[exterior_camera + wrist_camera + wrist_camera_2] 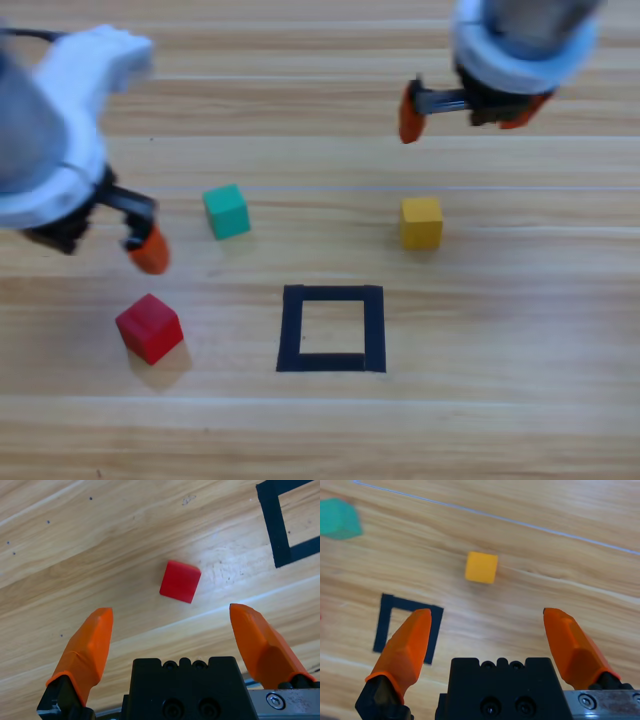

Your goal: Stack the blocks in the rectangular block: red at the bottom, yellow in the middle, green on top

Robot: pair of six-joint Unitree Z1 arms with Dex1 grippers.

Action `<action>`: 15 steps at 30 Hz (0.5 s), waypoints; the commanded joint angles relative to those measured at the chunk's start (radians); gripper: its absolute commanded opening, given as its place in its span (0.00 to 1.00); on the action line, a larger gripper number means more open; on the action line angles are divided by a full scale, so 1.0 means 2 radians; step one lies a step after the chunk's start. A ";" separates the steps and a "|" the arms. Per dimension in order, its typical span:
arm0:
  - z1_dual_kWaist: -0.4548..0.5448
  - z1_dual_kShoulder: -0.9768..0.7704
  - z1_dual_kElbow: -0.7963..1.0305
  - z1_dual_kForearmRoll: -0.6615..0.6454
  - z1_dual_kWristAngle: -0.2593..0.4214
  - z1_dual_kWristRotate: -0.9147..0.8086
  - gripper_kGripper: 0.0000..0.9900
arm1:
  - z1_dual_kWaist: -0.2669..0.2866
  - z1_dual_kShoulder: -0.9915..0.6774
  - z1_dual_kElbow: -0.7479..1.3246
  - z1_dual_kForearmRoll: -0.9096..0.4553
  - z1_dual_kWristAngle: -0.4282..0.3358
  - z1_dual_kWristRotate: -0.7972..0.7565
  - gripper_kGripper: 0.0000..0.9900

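The left gripper (170, 625) hangs with its jaws spread wide and empty, and the red cube (180, 581) lies just ahead of the fingertips and between their lines, likely because red goes down first. The tape square (331, 329) is unfilled, off to one side. The right gripper (487, 630), equally wide and empty, faces the yellow cube (481, 567); the green cube (227, 211) rests apart.

The left pincer (108, 232) shows one orange tip overhead; the other hides beneath its arm. The left wrist view's edge crops the tape outline (280, 535).
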 commanded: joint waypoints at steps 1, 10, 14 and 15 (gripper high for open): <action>0.012 0.091 -0.014 0.004 -0.014 -0.018 1.00 | -0.029 0.151 -0.126 0.090 0.001 0.009 0.99; 0.011 0.094 -0.011 0.002 -0.038 -0.029 1.00 | -0.051 0.196 -0.152 0.090 0.035 0.019 0.99; 0.012 0.091 0.003 -0.008 -0.043 -0.017 1.00 | -0.056 0.218 -0.166 0.090 0.050 0.020 0.99; 0.014 0.091 0.005 -0.009 -0.043 -0.016 1.00 | -0.057 0.221 -0.166 0.090 0.052 0.021 0.99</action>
